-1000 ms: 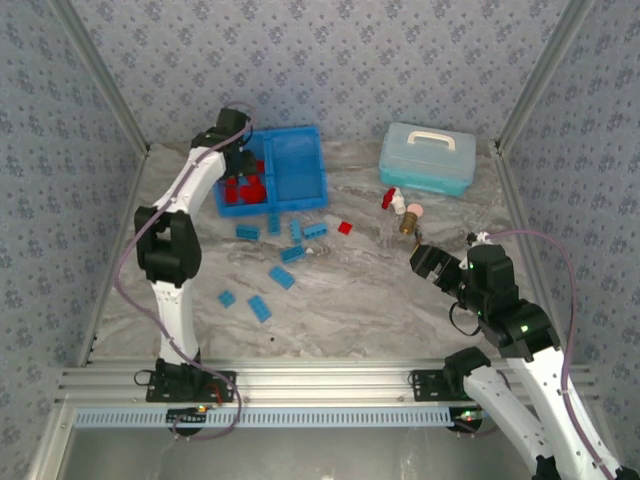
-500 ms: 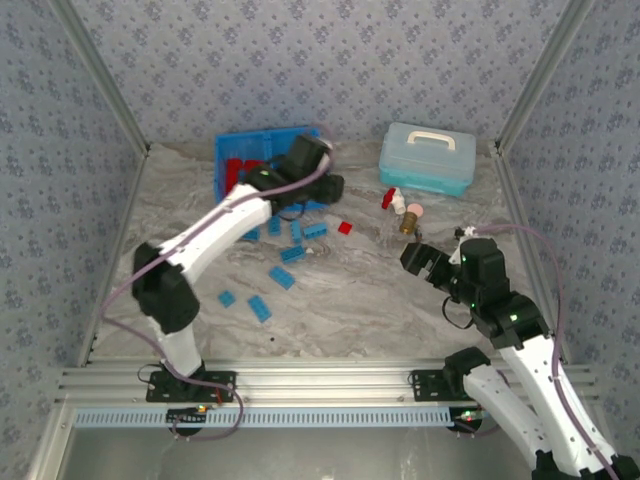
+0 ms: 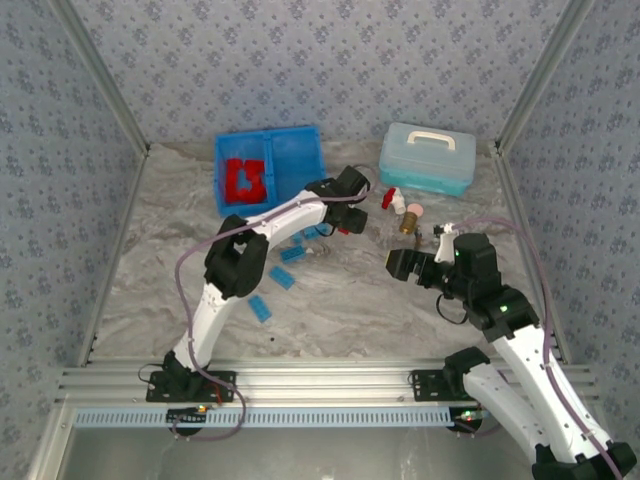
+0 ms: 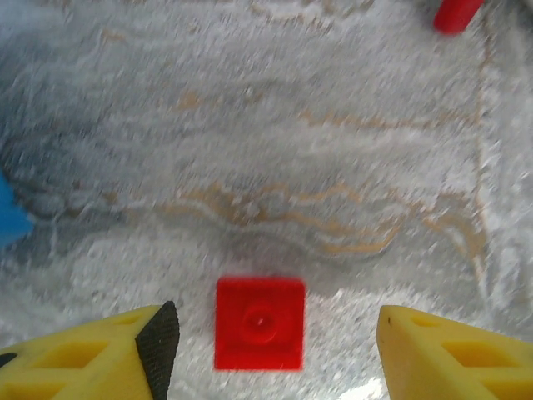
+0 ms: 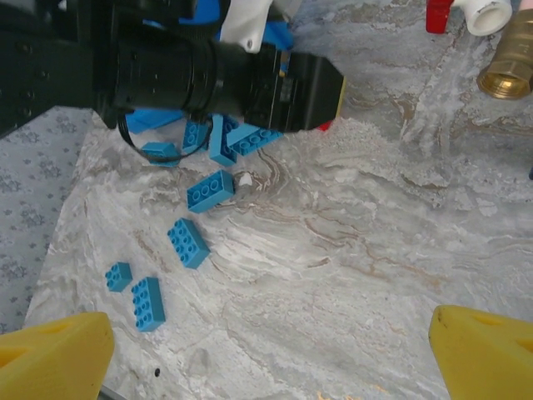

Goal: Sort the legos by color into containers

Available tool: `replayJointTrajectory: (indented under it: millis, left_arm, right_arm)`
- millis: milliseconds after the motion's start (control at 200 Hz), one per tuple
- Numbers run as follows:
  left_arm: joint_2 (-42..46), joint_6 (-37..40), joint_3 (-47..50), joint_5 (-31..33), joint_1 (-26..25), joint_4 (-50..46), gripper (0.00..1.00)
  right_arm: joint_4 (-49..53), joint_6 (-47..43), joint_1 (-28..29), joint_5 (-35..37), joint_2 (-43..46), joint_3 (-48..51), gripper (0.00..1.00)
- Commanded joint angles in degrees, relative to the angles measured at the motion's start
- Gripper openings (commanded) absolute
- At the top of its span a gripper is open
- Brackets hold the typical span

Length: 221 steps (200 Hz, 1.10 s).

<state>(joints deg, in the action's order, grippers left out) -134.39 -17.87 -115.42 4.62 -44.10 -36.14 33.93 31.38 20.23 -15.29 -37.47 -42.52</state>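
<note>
Red brick [image 4: 259, 323] lying flat on the marbled table [image 4: 275, 150], between the yellow fingertips [image 4: 146, 350] of the left gripper [image 4: 275, 342]. Its jaws stand spread, with a gap on each side of the brick, and the brick's outline is slightly blurred. Seen from above, the left gripper [image 3: 342, 218] covers this brick, and the left arm [image 3: 270, 220] hides part of the blue legos [image 3: 292, 254] strewn on the table near the tray [image 3: 218, 180]. In the left wrist view a blue piece [image 4: 10, 221] is cut off by the left edge and a red one [image 4: 454, 12] by the top edge; what either is cannot be told. Red legos [image 3: 245, 180] lie heaped in the tray's left compartment. Right gripper [image 3: 400, 263] is spread wide, its fingers [image 5: 54, 350] over bare table, with open surface running toward the near edge. The lidded box [image 3: 427, 160] stands at the back right, well apart from the tray.
</note>
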Motion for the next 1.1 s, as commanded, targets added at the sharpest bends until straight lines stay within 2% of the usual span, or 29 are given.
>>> replayJointTrajectory:
  millis: [0,115,435,705,760,814,879,959,999,1099]
  left_arm:
    - [-2.99,1.96,-5.03,-1.78,0.06,-2.05,0.66]
    - [-4.42,1.07,-5.44,-2.25,0.04,-2.36,0.61]
    - [-4.34,0.24,1.54,-0.67,-0.14,-1.06,0.59]
    - [-2.96,-0.36,5.82,-0.56,-0.29,0.13,0.37]
    - [-2.28,-0.54,5.98,-1.08,-0.24,-0.25,0.36]
    - [-1.01,-0.44,6.63,-0.89,-0.44,-0.45,0.43]
    - [1.29,-0.42,7.88,0.24,-0.61,-0.94,0.63]
    - [4.13,-0.83,10.08,0.62,-0.72,-1.13,0.79]
    - [5.36,-1.18,11.60,0.67,-1.08,-0.77,0.83]
    - [6.93,-3.18,14.68,1.95,-2.66,-0.28,0.84]
  right_arm:
    - [2.27,-1.95,0.10,0.25,0.90,-1.20,1.00]
    - [2.97,-2.11,0.08,1.68,0.91,-1.77,1.00]
    - [1.72,-1.85,0.03,2.11,0.39,-1.69,1.00]
    - [1.51,-0.53,0.02,2.89,0.37,-1.60,1.00]
    - [1.91,-0.37,-0.01,3.12,0.36,-1.73,1.00]
    - [2.25,-0.35,0.00,3.16,0.38,-2.02,1.00]
    - [2.45,-0.35,0.07,3.12,0.56,-2.06,1.00]
    - [2.69,-0.20,0.07,3.07,0.89,-1.97,1.00]
    - [2.68,-0.02,-0.01,3.08,1.05,-1.97,1.00]
    - [2.06,0.40,0.02,3.08,1.59,-1.45,1.00]
